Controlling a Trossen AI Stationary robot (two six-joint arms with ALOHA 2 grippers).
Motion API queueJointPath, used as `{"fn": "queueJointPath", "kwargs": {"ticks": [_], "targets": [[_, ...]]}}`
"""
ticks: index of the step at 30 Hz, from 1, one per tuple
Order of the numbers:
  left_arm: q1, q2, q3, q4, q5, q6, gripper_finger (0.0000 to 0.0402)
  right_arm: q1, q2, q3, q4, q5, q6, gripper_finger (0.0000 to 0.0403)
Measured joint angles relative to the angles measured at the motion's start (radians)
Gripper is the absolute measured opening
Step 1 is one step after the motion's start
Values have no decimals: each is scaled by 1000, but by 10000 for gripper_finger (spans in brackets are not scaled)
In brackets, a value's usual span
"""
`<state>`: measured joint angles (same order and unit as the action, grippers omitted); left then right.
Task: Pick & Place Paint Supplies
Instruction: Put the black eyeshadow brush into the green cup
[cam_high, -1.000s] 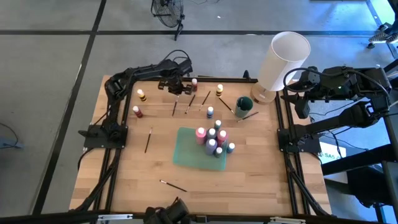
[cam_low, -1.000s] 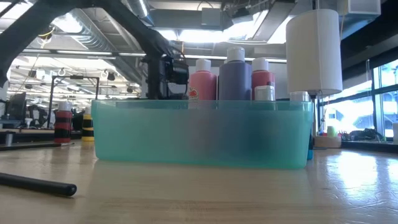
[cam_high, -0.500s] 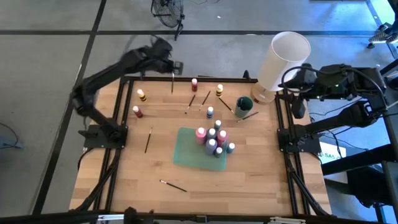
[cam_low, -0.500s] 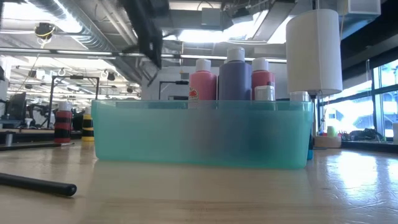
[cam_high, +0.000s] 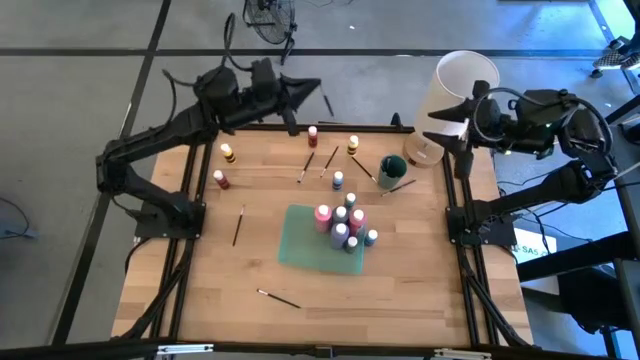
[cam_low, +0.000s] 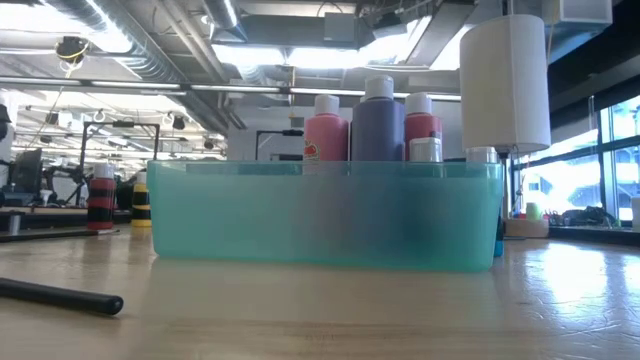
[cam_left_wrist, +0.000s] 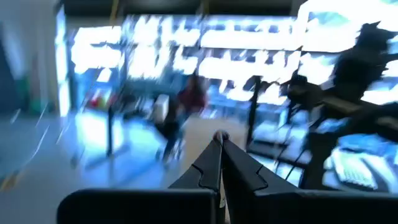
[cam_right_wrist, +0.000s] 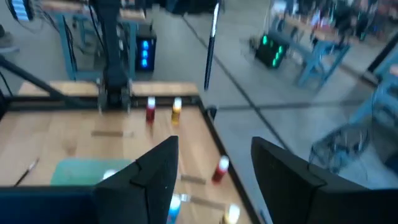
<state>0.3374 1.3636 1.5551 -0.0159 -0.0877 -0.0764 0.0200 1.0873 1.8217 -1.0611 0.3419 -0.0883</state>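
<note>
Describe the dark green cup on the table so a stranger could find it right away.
Start at the large white cylinder on the table's far right corner. Just beside it, toward the table's middle, stands the dark green cup, with a thin brush lying next to it. It is the only open, round, dark green container; the things near it are small capped paint bottles.

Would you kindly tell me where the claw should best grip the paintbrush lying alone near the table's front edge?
Grip the paintbrush around mid-handle, descending from straight above with fingers straddling its thin shaft. It lies flat, slightly diagonal, with bare wood all round, so nothing blocks a top-down pinch.
</note>
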Motion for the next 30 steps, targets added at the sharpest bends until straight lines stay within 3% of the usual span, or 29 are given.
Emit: {"fn": "queueJointPath", "kwargs": {"ticks": [3, 8, 15, 30], "targets": [[-47, 28, 0, 107, 11, 66, 2, 0, 16, 0, 77, -3, -50, 206], [-75, 52, 0, 190, 131, 58, 2, 0, 56, 0, 168, -43, -110, 206], [-112, 67, 1, 211, 131, 55, 2, 0, 131, 0, 287, -132, -182, 206], [-156, 148, 0, 306, 132, 90, 2, 0, 213, 0, 381, -136, -181, 206]]}}
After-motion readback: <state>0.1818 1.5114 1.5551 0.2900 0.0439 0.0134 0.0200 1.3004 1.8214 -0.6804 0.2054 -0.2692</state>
